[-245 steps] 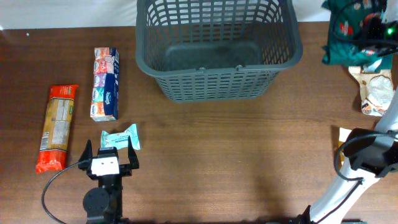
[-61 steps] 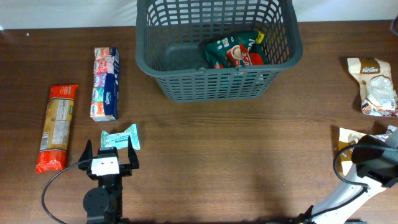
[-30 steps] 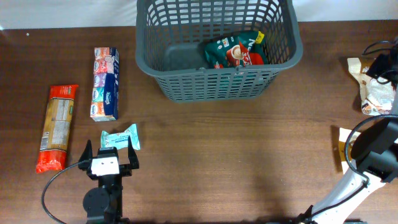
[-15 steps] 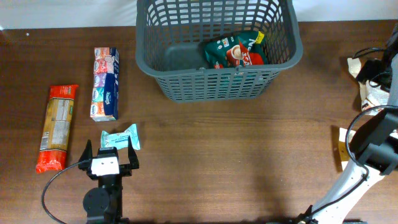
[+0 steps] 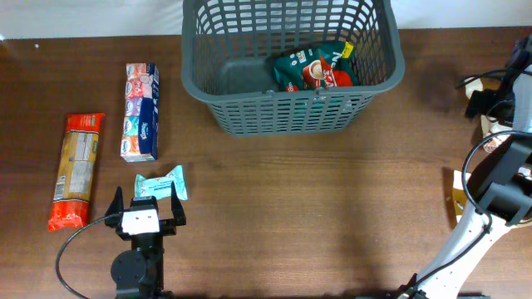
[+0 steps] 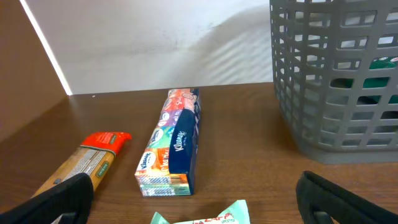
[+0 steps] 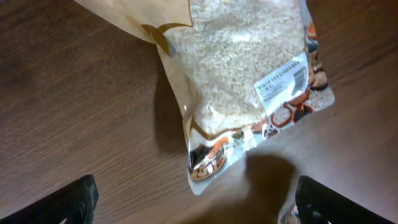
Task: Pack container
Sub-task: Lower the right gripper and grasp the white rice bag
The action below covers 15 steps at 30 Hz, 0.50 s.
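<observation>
The container (image 5: 287, 112), a dark grey slotted basket, stands at the back centre with a green packet (image 5: 314, 68) inside. My right gripper (image 5: 492, 108) hangs open over a clear bag of rice (image 7: 242, 81) at the table's right edge. In the right wrist view the right gripper (image 7: 196, 208) has its fingers spread wide, just past the bag's bottom seam, with nothing between them. My left gripper (image 5: 147, 201) hovers open at the front left, just short of a small teal packet (image 5: 162, 184). In the left wrist view the teal packet (image 6: 205, 218) lies between the left gripper's (image 6: 196, 208) fingers, untouched.
A long tissue pack (image 5: 141, 110) and an orange pasta packet (image 5: 75, 170) lie left of the basket. A yellowish packet (image 5: 460, 195) lies near the right arm's base. The basket wall (image 6: 336, 81) fills the right of the left wrist view.
The right arm has swung from the back right corner down over the rice bag, covering most of it from above. The left arm has not moved.
</observation>
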Available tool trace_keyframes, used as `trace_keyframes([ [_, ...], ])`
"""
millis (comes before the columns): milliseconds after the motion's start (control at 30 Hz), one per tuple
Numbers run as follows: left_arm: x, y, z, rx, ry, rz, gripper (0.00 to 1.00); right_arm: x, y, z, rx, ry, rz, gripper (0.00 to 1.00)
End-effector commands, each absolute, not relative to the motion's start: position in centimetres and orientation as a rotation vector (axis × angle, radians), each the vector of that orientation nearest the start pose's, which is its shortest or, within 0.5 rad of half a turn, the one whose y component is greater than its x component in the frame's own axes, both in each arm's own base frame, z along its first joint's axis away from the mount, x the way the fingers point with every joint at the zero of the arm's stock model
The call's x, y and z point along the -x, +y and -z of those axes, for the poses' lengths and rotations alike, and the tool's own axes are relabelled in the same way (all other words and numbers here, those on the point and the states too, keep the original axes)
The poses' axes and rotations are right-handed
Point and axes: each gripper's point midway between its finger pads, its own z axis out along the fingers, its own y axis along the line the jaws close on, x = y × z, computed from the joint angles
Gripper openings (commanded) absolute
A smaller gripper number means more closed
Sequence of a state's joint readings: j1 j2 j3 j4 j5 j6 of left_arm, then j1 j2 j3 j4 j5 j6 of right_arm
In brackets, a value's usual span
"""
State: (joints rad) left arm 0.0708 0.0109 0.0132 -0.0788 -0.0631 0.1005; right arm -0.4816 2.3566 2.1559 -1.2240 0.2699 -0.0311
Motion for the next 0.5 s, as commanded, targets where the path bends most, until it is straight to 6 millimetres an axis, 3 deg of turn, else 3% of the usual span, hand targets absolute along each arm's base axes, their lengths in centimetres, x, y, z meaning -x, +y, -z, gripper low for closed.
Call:
trace_keyframes([
  [0,-24.4,2.8,-15.7,0.028,1.649,-0.172,0.99,-41.4,-27.3,-5.9,-0.658,2.997,0.503,0.99],
  [300,-24.4,2.8,-15.7,0.028,1.649,-0.172,0.99,-41.9,-28.4,-5.7,-0.472,3.019,0.527,0.99],
  [467,-24.4,2.8,-15.7,0.027,1.649,-0.172,0.99,-41.9,-30.4,-6.0,-0.503,2.970,0.581,0.99],
])
